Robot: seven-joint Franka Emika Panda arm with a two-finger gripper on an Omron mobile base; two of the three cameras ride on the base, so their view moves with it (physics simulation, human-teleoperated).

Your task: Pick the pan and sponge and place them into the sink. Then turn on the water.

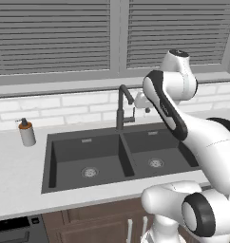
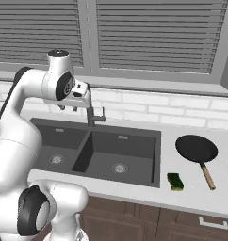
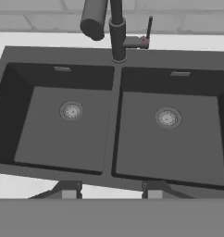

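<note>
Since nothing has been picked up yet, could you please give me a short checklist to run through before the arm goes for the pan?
1. End effector empty: ok, nothing between its fingertips, which stand apart in the hand view.
2. Pan reachable on the counter right of the sink: ok, upright, handle pointing toward the counter's front edge.
3. Sponge clear of the pan: ok, it lies apart, near the sink's right rim.
4. Both basins free: ok, just the two drains.
5. Water off: ok, no stream from the faucet.
6. End effector lined up over the pan: not ok, it hovers near the faucet.
</note>
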